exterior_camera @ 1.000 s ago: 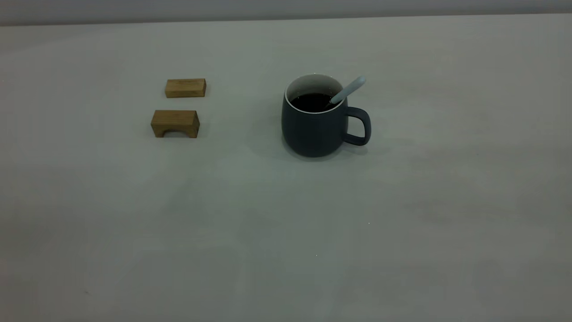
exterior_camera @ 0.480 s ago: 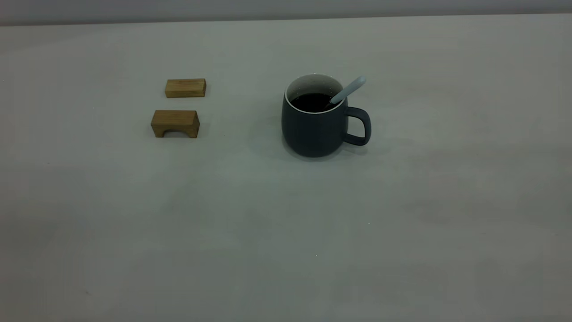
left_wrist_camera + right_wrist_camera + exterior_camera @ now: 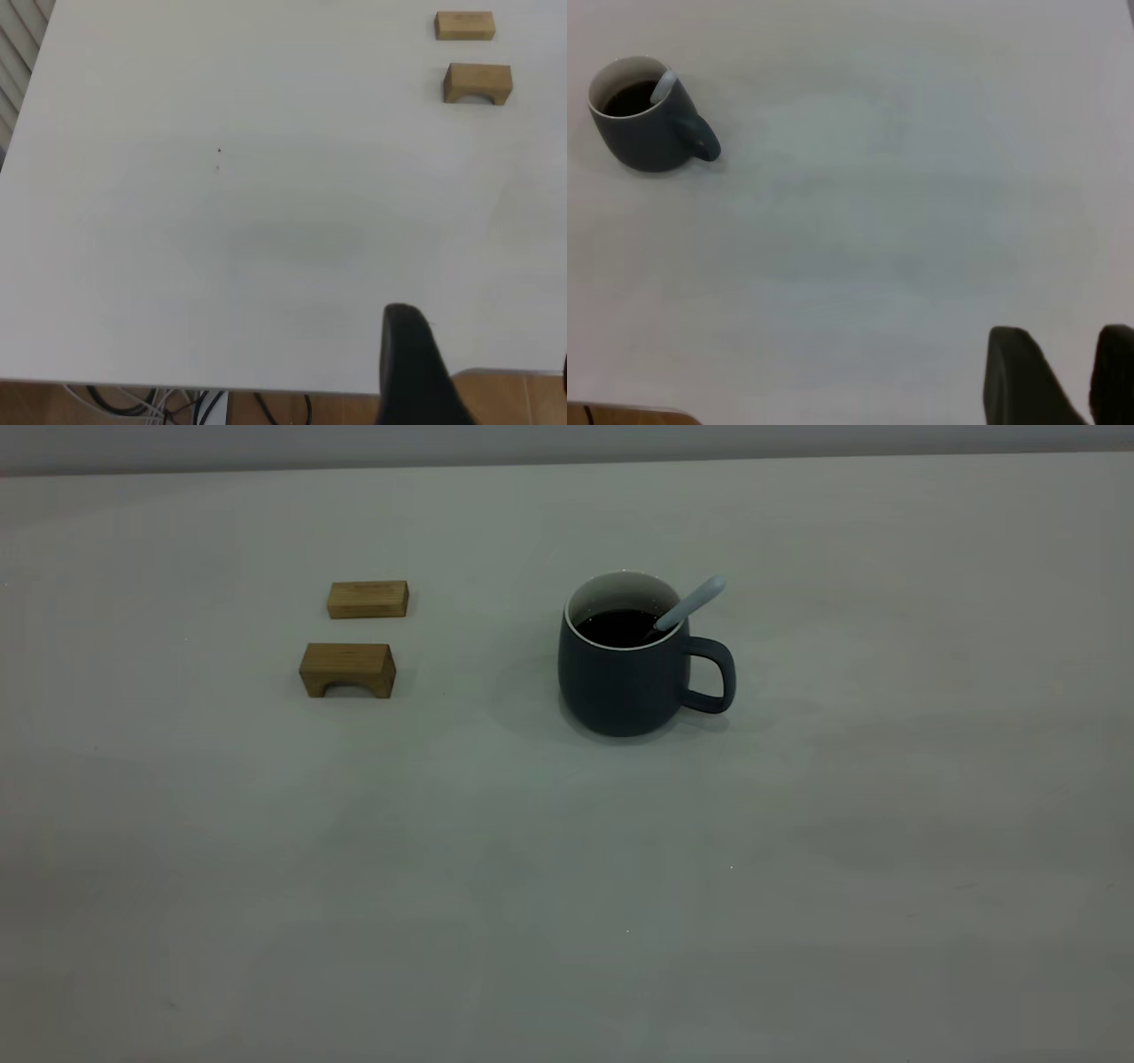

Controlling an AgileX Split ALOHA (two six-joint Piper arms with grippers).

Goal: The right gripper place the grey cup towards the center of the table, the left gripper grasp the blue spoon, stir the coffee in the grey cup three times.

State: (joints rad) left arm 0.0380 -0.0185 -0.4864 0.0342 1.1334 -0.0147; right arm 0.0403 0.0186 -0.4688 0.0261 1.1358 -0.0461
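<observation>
Two grippers sit pulled back at the near edge of the table (image 3: 567, 886), and neither touches anything. The right gripper (image 3: 1063, 376) shows in its own wrist view as two dark fingers with a narrow gap of tabletop between them, so it is parted and empty. Only one dark finger of the left gripper (image 3: 412, 363) is in view, but that gripper is spread; nothing is seen in its grasp. Neither arm appears in the exterior view.

Well apart from both, the grey cup (image 3: 625, 660) stands upright near the middle of the table, handle pointing toward the right arm's side. Black coffee (image 3: 620, 627) fills it part way. The blue spoon (image 3: 691, 602) rests in the cup, bowl in the liquid, pale handle leaning over the rim above the cup handle. Two wooden blocks (image 3: 350, 669) lie off toward the left arm's side.

Judging by this layout, the cup is placed and the spoon left inside; the task looks finished, or nearly so.
</observation>
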